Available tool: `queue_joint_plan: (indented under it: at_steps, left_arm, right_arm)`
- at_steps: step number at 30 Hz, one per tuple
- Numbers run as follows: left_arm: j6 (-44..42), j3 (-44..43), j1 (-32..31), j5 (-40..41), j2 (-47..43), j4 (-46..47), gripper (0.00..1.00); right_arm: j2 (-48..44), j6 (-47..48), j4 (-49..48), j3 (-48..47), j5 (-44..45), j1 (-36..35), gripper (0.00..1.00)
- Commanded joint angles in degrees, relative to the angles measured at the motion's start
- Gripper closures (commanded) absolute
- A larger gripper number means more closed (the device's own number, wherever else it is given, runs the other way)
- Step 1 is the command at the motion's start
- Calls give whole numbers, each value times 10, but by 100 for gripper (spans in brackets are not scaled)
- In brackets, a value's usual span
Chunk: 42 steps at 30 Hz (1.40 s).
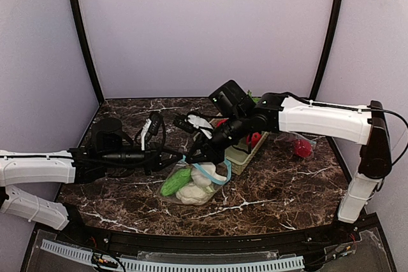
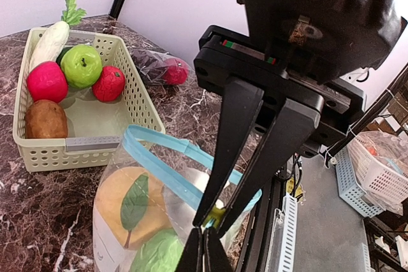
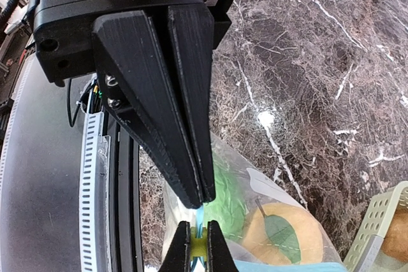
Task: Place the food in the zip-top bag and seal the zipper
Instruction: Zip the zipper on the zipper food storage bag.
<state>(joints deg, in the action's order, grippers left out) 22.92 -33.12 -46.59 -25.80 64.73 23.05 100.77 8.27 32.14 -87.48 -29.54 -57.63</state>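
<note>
Blue zipper strip (image 1: 210, 178) is what my left jaws have hold of, and my right jaws have its yellow-green slider. From above, the zip-top bag (image 1: 166, 189) lies on the marble bench (image 1: 274, 189) just in front of the pale basket (image 1: 241, 161), with a green vegetable (image 1: 176, 182) and the white cauliflower (image 1: 193, 192) inside, and my two arms meet over its mouth. From my left wrist, my left jaws are together, nipping the strip's near end, and my right jaws come down pinched on the slider just above. More food sits in the basket: a green apple (image 2: 81, 65), red pieces and a brown potato (image 2: 44, 119). From my right wrist, the right jaws are clamped flat on the slider, tip to tip with the left. I judge the film soft, light and slippery, so the stiffer zipper rail is the place to hold. The toys look hard and glossy, best gripped across the middle.
</note>
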Motion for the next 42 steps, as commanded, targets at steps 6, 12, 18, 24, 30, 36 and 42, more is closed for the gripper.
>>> queue_joint_plan:
  at_steps: [6, 12, 18, 24, 30, 36, 42]
  left_arm:
    - [-6, 10, 10, 34, -24, -4, 99]
    - [-12, 12, 11, 47, -36, -17, 99]
    - [-10, 20, 15, 38, -44, -17, 99]
    - [-22, -19, 15, -44, -1, -46, 80]
    - [-28, -39, 3, -85, 34, -42, 35]
    - [-30, -49, -3, -91, 64, -40, 33]
    - [-18, -51, -8, -107, 83, -16, 55]
  right_arm:
    - [-31, -6, 71, 33, 6, 9, 100]
    - [-33, -6, 72, 40, 9, 12, 100]
    - [-37, -10, 70, 44, 9, 14, 100]
    - [-43, -29, 35, 41, -24, 12, 100]
    - [-37, -30, 28, 33, -35, 12, 100]
    - [-39, -30, 27, 31, -37, 12, 100]
    - [-41, -29, 25, 31, -33, 12, 100]
